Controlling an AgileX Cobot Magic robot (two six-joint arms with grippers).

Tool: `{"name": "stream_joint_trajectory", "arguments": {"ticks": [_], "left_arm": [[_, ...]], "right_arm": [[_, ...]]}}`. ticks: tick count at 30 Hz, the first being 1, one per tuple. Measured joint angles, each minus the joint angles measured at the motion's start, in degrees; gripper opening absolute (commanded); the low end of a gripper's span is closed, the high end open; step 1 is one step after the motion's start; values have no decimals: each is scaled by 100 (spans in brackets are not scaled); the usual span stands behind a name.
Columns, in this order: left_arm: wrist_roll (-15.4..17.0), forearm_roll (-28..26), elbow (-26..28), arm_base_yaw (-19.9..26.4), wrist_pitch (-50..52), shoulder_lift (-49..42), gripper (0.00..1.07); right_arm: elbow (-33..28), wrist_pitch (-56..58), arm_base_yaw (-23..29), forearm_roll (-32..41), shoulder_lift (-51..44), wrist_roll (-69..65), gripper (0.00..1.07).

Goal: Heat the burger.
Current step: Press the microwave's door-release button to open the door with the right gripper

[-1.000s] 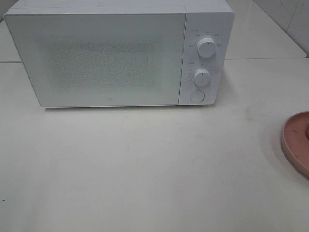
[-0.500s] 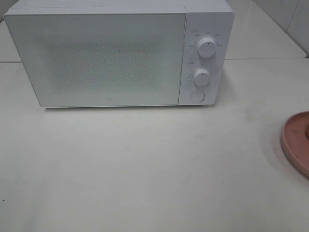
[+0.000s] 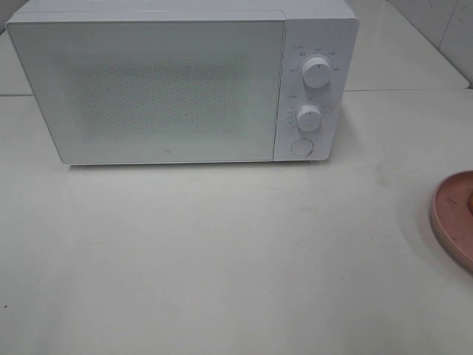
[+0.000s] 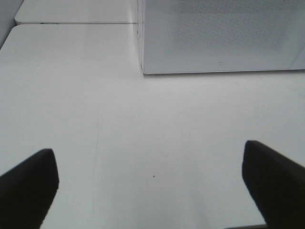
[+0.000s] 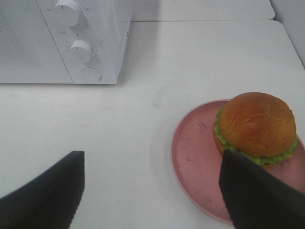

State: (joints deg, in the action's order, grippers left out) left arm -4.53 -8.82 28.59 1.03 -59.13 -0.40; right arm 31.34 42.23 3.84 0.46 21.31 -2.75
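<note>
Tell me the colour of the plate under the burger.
The plate is pink, clearest in the right wrist view.

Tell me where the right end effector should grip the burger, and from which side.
Probably from above, jaws straddling the burger across its widest part, at the bun's lower edge and lettuce. It sits upright on the plate, and the glossy dome would likely slip if pinched higher. The right end effector is open but off to one side, so centre it over the burger first.
</note>
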Motion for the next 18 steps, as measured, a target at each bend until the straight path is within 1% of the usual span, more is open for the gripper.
{"name": "stream_joint_trajectory", "arguments": {"ticks": [16, 17, 18], "left_arm": [[0, 0, 0, 0, 0, 0, 101], [0, 0, 0, 0, 0, 0, 101], [0, 0, 0, 0, 0, 0, 101]], "right_arm": [[0, -1364, 0, 0, 1495, 0, 75], [0, -1576, 0, 0, 1707, 0, 75], [0, -1576, 0, 0, 1707, 0, 75]]}}
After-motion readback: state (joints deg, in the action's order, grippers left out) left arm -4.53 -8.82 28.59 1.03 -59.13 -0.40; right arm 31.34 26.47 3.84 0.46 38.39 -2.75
